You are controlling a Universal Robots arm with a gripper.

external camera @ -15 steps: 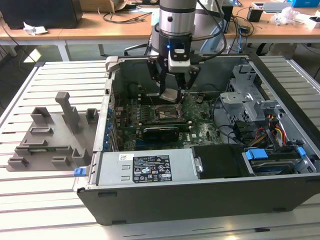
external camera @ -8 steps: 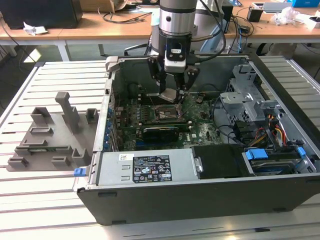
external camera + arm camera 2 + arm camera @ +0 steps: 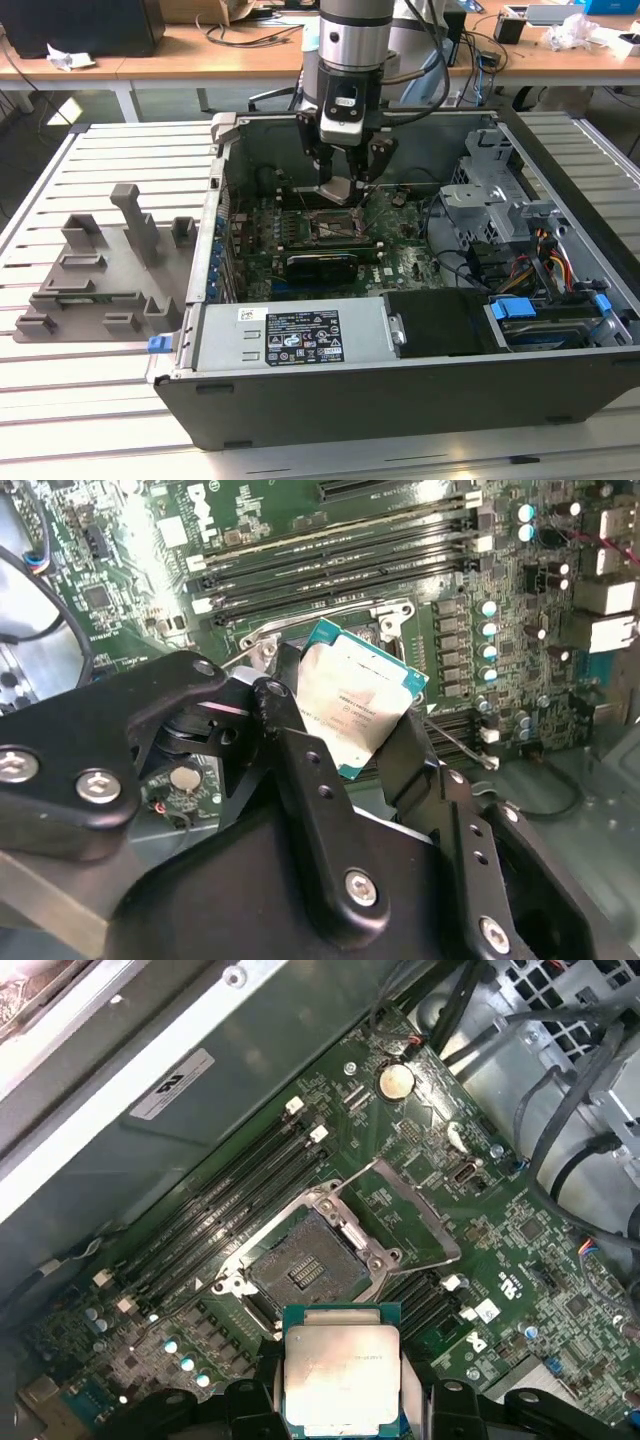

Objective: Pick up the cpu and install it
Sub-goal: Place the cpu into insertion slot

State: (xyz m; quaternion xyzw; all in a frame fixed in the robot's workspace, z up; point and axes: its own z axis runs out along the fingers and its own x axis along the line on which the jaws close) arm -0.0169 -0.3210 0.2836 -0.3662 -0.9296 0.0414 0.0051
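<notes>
The cpu (image 3: 352,708), a flat square chip with a silver top and a teal rim, is held between the black fingers (image 3: 300,770) of my gripper (image 3: 340,190), which is shut on it. The cpu (image 3: 340,1375) hangs above the green motherboard (image 3: 520,1230), a little off from the open socket (image 3: 305,1270), whose metal load plate (image 3: 405,1210) is flipped up. In the exterior view the gripper hovers inside the open computer case (image 3: 400,400), just above the socket (image 3: 335,228), with the cpu (image 3: 336,189) at its tips.
A grey plastic holder tray (image 3: 100,270) lies on the slatted table at the exterior view's left. Memory slots (image 3: 230,1210) run beside the socket. Cables and a drive cage (image 3: 500,210) fill the case at the exterior view's right, with a power supply (image 3: 290,340) in front.
</notes>
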